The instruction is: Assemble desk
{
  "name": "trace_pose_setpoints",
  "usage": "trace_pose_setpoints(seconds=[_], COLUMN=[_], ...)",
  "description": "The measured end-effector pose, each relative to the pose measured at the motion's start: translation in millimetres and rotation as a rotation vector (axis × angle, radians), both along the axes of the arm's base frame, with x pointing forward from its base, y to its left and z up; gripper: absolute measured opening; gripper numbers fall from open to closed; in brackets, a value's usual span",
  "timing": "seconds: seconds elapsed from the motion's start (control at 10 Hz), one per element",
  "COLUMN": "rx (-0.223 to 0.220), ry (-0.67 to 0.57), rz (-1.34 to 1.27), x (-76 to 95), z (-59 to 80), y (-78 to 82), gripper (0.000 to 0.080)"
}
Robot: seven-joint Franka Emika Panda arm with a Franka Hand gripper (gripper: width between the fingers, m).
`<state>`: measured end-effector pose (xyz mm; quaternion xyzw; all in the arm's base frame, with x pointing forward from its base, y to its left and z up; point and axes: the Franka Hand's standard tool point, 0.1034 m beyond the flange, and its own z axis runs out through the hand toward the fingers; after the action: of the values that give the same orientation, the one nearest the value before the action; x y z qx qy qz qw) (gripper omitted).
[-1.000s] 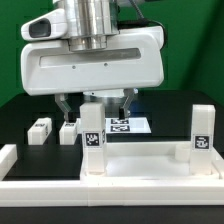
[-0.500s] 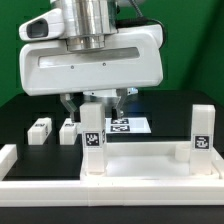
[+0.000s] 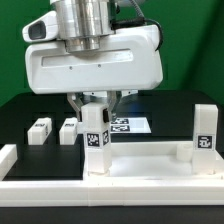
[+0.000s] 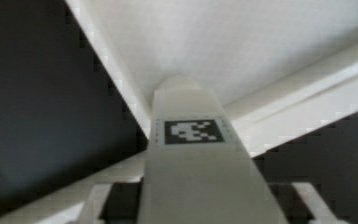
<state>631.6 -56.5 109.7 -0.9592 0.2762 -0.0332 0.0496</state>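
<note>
The white tabletop (image 3: 150,165) lies upside down at the front, with its raised rim up. One tagged leg (image 3: 96,145) stands upright in its corner on the exterior view's left. A second leg (image 3: 203,135) stands in the corner on the right. Two loose legs (image 3: 40,129) (image 3: 68,129) lie on the black table behind. My gripper (image 3: 95,108) is right over the left leg and straddles its top. In the wrist view the leg (image 4: 197,150) runs between my fingers (image 4: 108,200). The gripper (image 4: 197,205) is closed on the leg. The tabletop also shows in the wrist view (image 4: 247,50).
The marker board (image 3: 132,125) lies flat behind the tabletop. Low white border rails run along the front (image 3: 100,195) and at the exterior view's left (image 3: 8,155). The gripper's wide white body hides much of the back of the table.
My gripper has stayed over the left standing leg. Its fingers now stand closer together on either side of the leg's top. The left leg has turned, and the tabletop and right leg have shifted slightly.
</note>
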Motion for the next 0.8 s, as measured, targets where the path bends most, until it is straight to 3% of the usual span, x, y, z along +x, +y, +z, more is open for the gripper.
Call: trace_pose_setpoints(seconds=[0.1, 0.2, 0.4, 0.5, 0.6, 0.7, 0.8], rx=[0.024, 0.076, 0.224, 0.237, 0.238, 0.236, 0.231], ry=[0.020, 0.041, 0.077, 0.084, 0.088, 0.086, 0.080], rz=[-0.202, -0.430, -0.878, -0.927, -0.954, -0.934, -0.895], x=[0.2, -0.1, -3.6, -3.5, -3.6, -3.8, -3.8], z=[-0.3, -0.6, -2.1, -1.8, -2.1, -2.7, -2.7], y=[-0.2, -1.5, 5.8, 5.9, 6.3, 6.2, 6.2], gripper=[0.0291, 0.0291, 0.0291, 0.0291, 0.0383, 0.0383, 0.0583])
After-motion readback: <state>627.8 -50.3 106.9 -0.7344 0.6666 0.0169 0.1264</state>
